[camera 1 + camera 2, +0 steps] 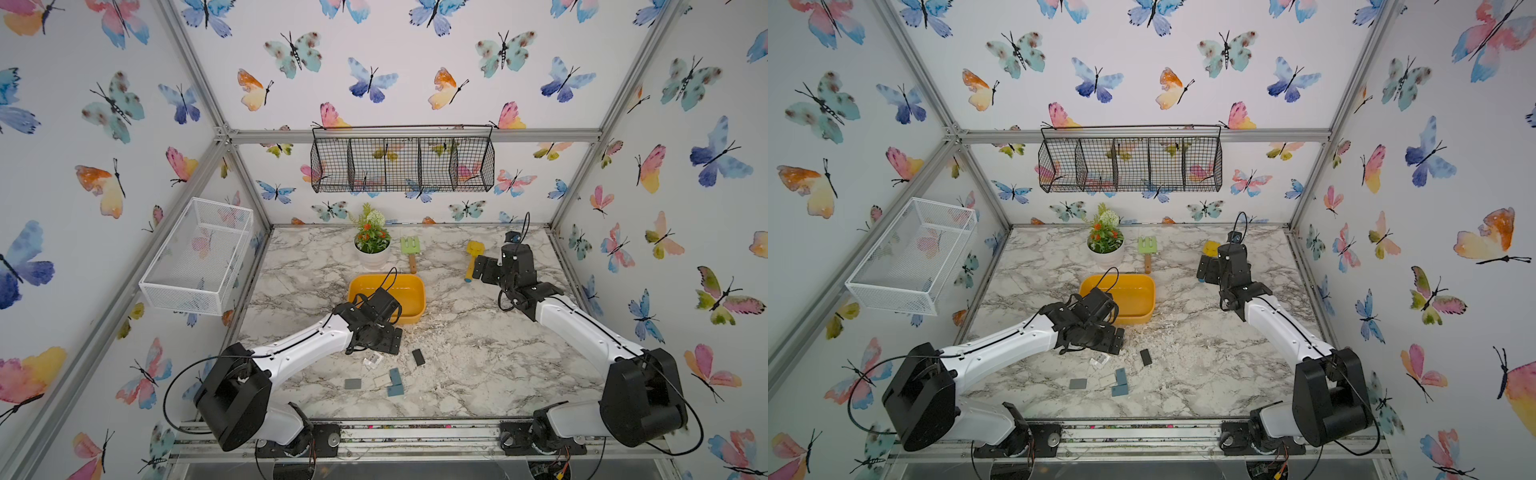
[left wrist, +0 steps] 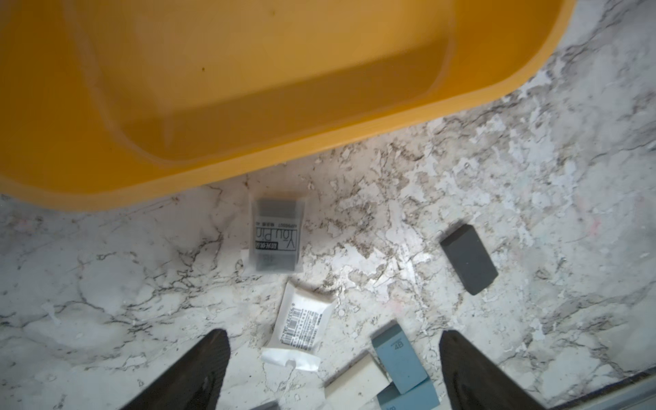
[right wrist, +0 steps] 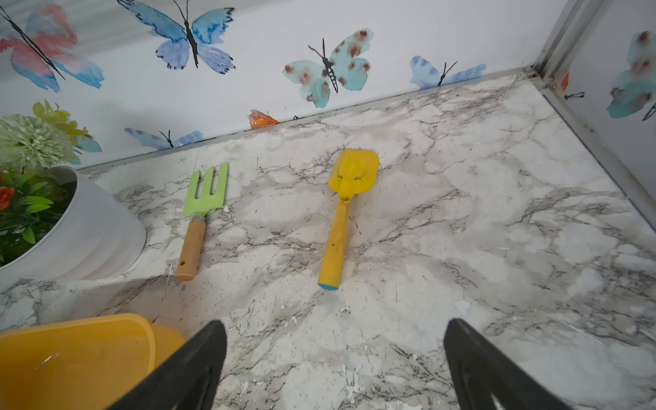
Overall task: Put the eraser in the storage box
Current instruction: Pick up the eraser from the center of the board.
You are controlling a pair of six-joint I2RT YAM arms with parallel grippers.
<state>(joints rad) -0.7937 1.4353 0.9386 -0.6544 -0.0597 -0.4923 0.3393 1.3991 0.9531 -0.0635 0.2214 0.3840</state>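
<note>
The left end effector [image 2: 333,333] hangs over the bench [image 2: 106,284] with its fingers spread wide and nothing between them. The right end effector [image 3: 333,323] is just as wide and empty, well away beside a yellow toy shovel [image 3: 349,198] and a green hand rake [image 3: 204,202].

Every eraser lies on the bench; the yellow storage box [image 2: 284,88] looks empty. Ahead of the left fingertips, between them and the box's near wall, sits a grey eraser in a clear printed sleeve [image 2: 277,234]. Closer in, almost under the fingers, is a white-wrapped eraser [image 2: 301,326]. Toward the right arm's side lie a bare dark grey eraser [image 2: 468,260] and a blue eraser [image 2: 397,355] leaning on a white eraser [image 2: 358,383].

These should all be light, low and slightly springy. I would expect bare rubber to hold well, while the film wrappers may slide or crumple. A pinch across the short sides, fingertips down near the bench, looks safest.

The left wrist view gives the sleeve's lettering and the blue block's 4B mark, too small to read from above. In a top view a flat grey eraser [image 1: 352,383] shows back toward the left arm's base, which the wrist camera misses.
</note>
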